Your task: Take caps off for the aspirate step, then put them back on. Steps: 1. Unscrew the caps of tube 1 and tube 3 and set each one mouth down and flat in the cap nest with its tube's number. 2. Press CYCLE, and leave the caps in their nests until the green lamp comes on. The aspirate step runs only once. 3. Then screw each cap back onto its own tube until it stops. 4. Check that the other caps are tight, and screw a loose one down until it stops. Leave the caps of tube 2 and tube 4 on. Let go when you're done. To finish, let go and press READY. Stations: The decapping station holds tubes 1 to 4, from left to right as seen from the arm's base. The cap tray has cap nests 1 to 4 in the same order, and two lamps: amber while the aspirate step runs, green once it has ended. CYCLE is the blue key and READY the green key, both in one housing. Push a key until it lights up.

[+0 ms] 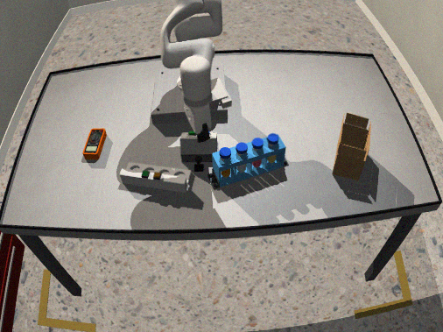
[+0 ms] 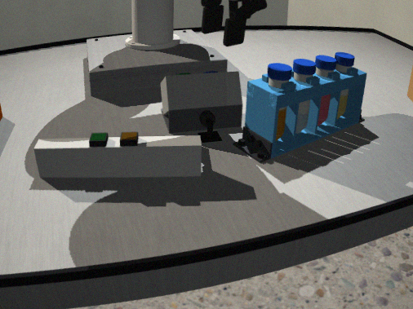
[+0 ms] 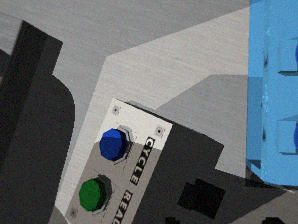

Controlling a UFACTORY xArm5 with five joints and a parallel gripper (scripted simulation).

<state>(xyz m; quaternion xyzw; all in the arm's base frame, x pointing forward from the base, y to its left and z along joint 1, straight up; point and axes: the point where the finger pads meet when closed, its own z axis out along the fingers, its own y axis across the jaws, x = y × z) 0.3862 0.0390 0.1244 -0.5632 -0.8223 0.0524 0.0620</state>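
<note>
Top view: your gripper (image 1: pixel 203 134) hangs at frame centre above the key housing (image 1: pixel 198 148), part-open and grasping nothing. Exterior view: four blue caps (image 2: pixel 279 71) sit on their tubes in the decapping station (image 2: pixel 261 108), right of centre. Wrist view: CYCLE key (image 3: pixel 113 144) and READY key (image 3: pixel 92 194) lie lower left, unlit.

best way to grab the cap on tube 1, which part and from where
Grip the blue cap by its round side wall, coming straight down from above. It stands upright, proud of the rack, so the top is free, while the next cap sits close beside it. Set the fingers across the row, front and back, where there is room. The gripper holds nothing and hangs above the key housing.
</note>
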